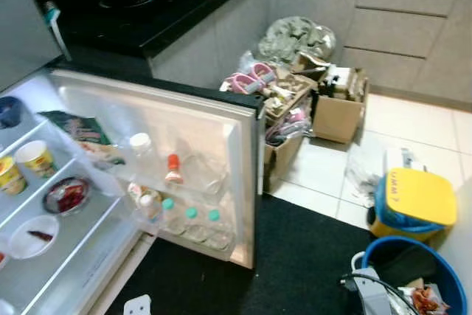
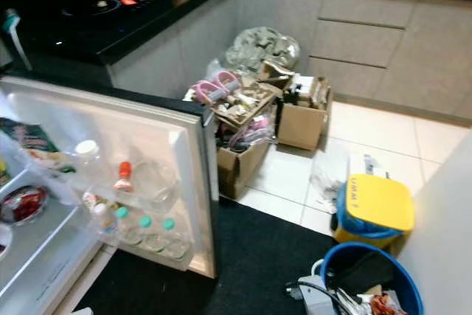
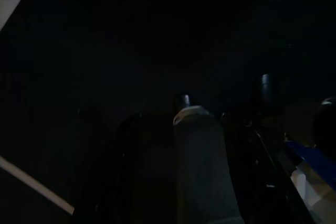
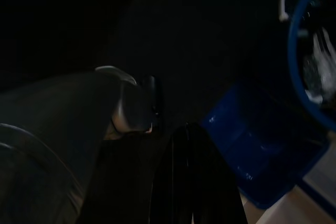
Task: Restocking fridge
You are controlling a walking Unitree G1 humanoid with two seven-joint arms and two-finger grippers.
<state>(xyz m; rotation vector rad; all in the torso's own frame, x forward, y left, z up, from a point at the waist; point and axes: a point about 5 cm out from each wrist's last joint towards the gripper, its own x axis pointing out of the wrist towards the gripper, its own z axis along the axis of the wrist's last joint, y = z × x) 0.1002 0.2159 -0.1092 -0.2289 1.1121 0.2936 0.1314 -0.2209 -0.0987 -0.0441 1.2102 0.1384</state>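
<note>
White plastic liner of the open fridge door (image 1: 193, 132) faces me at about 10 o'clock, its lower shelf holding small teal-capped clear bottles (image 1: 192, 217) and an orange-capped bottle (image 1: 173, 169) above them. Glass fridge shelves (image 1: 74, 252) at 8 o'clock carry two yellow paper cups (image 1: 35, 158), a round metal bowl of red food (image 1: 67, 195) and a white bowl (image 1: 32, 236).

Supply side — a round blue plastic bucket (image 1: 413, 274) of packets sits at 4 o'clock on the black floor mat (image 1: 295, 256), beside a yellow-lidded blue container (image 1: 409, 201); open cardboard boxes (image 1: 335, 108) crowd the tiled floor at 1 o'clock.

Both arms hang in shade. The left gripper (image 3: 202, 166) appears in its dark wrist view with a pale cylindrical shape between the fingers; I cannot tell whether it is grasped. The right gripper (image 4: 157, 182) hangs near the bucket's rim; I cannot tell its state either.

Risks, as I judge them: the door edge stands close to the boxes, so a turn could bump either; the crowded door shelf invites toppling bottles — and the mat edge could catch a step.
</note>
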